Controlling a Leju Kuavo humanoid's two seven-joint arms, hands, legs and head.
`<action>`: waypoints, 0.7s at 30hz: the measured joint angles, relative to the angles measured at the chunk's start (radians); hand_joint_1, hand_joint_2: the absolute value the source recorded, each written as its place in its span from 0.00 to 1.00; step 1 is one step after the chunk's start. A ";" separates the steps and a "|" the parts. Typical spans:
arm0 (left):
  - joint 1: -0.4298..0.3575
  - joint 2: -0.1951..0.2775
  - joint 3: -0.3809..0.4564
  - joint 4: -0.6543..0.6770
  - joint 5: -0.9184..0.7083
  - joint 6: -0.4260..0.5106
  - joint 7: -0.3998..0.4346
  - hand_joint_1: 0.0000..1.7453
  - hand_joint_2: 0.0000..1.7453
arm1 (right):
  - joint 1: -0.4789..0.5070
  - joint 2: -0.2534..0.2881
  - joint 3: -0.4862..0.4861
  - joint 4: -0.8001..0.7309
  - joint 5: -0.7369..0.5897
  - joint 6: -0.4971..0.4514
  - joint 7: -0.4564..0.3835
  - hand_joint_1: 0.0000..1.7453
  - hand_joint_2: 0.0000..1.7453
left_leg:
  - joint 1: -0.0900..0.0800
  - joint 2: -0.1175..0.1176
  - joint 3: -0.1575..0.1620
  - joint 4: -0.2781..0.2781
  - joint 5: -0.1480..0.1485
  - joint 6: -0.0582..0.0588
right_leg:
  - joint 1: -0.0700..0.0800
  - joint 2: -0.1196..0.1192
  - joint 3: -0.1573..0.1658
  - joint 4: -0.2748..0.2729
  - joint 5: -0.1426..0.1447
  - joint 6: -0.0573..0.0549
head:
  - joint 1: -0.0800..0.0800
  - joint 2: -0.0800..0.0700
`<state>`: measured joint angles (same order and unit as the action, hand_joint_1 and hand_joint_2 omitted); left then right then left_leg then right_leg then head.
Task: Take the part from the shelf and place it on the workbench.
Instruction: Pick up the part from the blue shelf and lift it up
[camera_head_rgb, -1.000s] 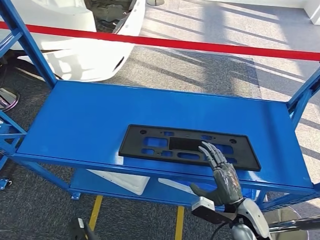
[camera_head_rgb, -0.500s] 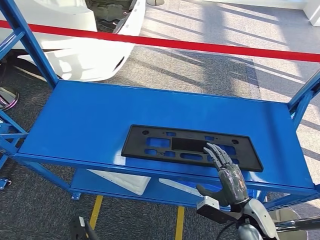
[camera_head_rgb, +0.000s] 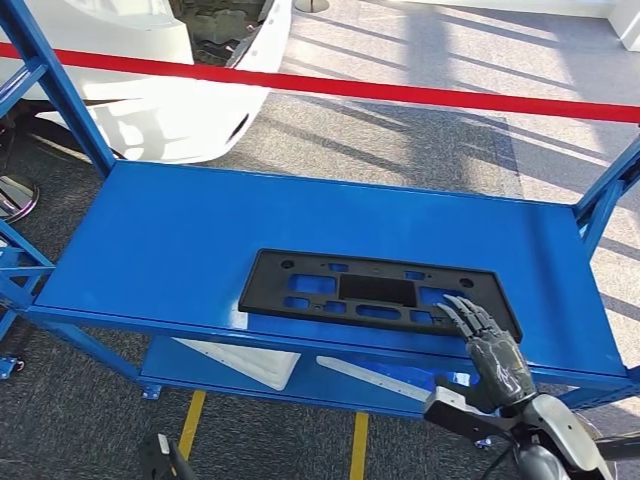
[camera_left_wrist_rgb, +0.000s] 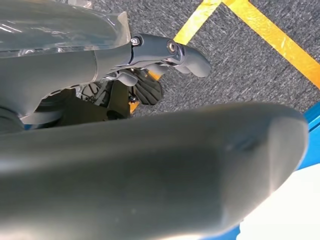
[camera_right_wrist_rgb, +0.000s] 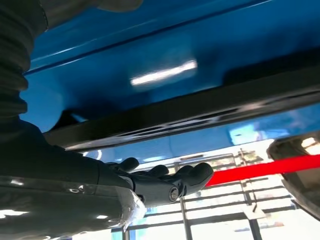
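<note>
A flat black plastic part (camera_head_rgb: 377, 290) with several cut-outs lies on the blue shelf's top deck (camera_head_rgb: 189, 240), near its front edge. My right hand (camera_head_rgb: 494, 355) reaches up from below at the part's right front corner. Its fingers (camera_head_rgb: 469, 315) are stretched out over that corner, spread and holding nothing. In the right wrist view the part's dark edge (camera_right_wrist_rgb: 188, 112) runs across the blue deck, with the hand's fingers (camera_right_wrist_rgb: 166, 180) extended just apart from it. In the left wrist view my left hand (camera_left_wrist_rgb: 170, 50) hangs over the grey floor, its fingers out and gripping nothing.
A red barrier tape (camera_head_rgb: 377, 88) stretches behind the shelf, with a white car body panel (camera_head_rgb: 151, 100) beyond at the back left. White pieces (camera_head_rgb: 241, 360) lie on the lower deck. Blue uprights (camera_head_rgb: 56, 85) stand at the corners. Yellow lines (camera_head_rgb: 191, 420) mark the floor.
My right hand has slid to the right along the part's front edge, from its centre-right section to its right corner, and drawn back a little. The part lies where it was.
</note>
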<state>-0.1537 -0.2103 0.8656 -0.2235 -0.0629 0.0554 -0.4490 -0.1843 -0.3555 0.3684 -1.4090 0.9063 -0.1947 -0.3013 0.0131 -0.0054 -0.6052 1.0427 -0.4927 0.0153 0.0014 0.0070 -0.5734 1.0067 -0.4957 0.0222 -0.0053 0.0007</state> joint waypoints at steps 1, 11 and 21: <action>0.000 0.000 0.000 0.000 0.000 0.000 0.000 0.00 0.00 | -0.005 -0.012 -0.003 0.004 0.016 0.003 0.004 0.00 1.00 | 0.000 0.000 0.000 0.000 0.000 0.000 | 0.000 0.000 0.000 0.000 0.000 0.000 | 0.000 0.000; -0.002 0.001 -0.006 0.000 0.000 -0.002 0.003 0.00 0.00 | -0.088 -0.067 0.003 0.083 0.142 0.006 0.039 0.00 1.00 | 0.000 0.000 0.000 0.000 0.000 0.000 | 0.000 0.000 0.000 0.000 0.000 0.000 | 0.000 0.000; -0.002 0.001 -0.009 0.000 0.000 -0.004 0.009 0.00 0.00 | -0.088 -0.067 0.005 0.097 0.140 -0.041 0.046 0.00 1.00 | 0.000 0.000 0.000 0.000 0.001 -0.001 | 0.000 0.000 0.000 0.001 0.000 0.000 | 0.000 0.000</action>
<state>-0.1555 -0.2094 0.8568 -0.2235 -0.0629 0.0518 -0.4403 -0.2726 -0.4226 0.3732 -1.3115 1.0465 -0.2353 -0.2551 0.0134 -0.0052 -0.6050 1.0426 -0.4920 0.0146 0.0016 0.0071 -0.5735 1.0073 -0.4956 0.0222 -0.0055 0.0007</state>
